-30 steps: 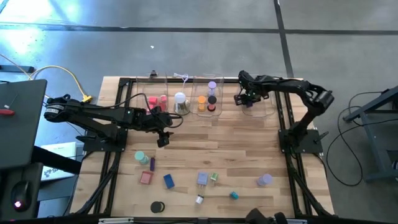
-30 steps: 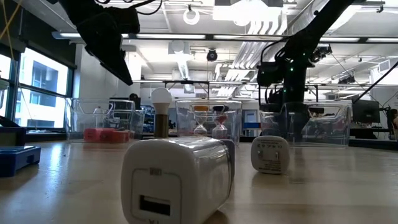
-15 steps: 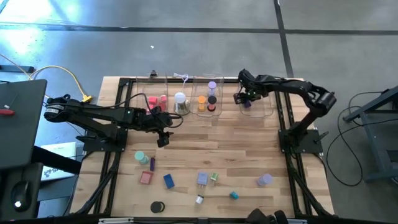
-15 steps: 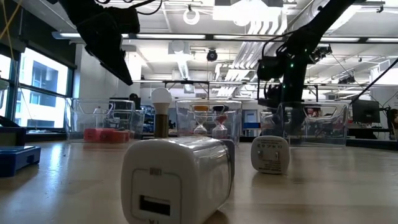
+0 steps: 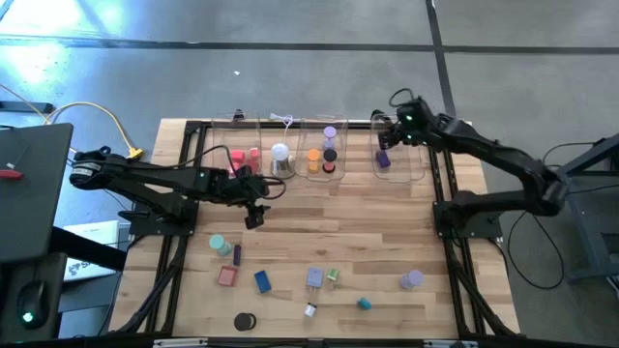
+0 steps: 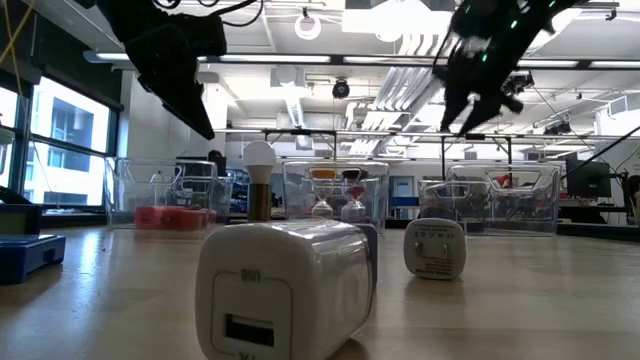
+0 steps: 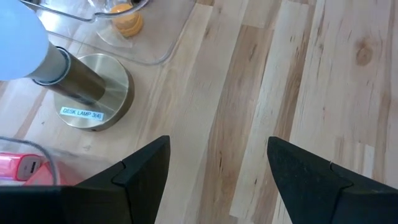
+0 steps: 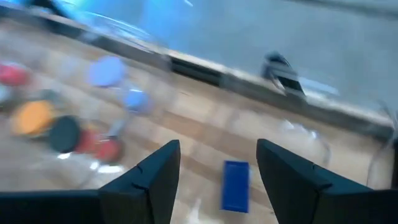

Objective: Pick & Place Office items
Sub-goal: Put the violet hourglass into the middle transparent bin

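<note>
My left gripper [image 5: 253, 218] hangs with its fingers spread and empty over bare wood, just beside a desk lamp [image 7: 43, 59] whose silvery base bears a sticker reading "DESK LAMP 3/4". Loose office items [image 5: 314, 278] lie scattered across the near table. To the right, my right gripper [image 5: 391, 129] hovers released over the rightmost clear bin [image 5: 418, 172], where a small purple block [image 8: 235, 185] lies on the floor inside.
</note>
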Controlling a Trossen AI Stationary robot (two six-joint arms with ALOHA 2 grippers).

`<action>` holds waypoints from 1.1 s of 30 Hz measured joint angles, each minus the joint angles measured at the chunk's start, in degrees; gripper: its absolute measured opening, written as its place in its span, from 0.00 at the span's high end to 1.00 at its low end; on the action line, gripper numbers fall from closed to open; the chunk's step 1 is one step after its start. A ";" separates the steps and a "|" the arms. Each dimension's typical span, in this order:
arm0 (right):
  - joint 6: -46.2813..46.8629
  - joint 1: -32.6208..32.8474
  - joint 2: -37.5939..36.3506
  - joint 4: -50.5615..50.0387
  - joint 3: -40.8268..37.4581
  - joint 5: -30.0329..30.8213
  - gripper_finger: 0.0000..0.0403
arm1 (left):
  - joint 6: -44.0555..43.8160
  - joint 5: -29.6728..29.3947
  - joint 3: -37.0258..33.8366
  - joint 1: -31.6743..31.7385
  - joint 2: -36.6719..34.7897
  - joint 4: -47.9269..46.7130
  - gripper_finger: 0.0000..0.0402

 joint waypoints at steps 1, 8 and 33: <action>-0.88 1.31 -1.76 0.06 0.00 -0.02 0.50 | 0.02 0.00 0.00 -0.01 0.37 -0.08 0.35; 0.40 11.86 -9.91 2.87 0.02 -0.02 0.50 | 1.06 0.00 -0.02 0.00 4.00 2.35 0.35; -4.81 28.03 -10.92 15.05 0.00 -0.89 0.26 | 1.46 0.02 -0.02 0.00 4.92 2.81 0.35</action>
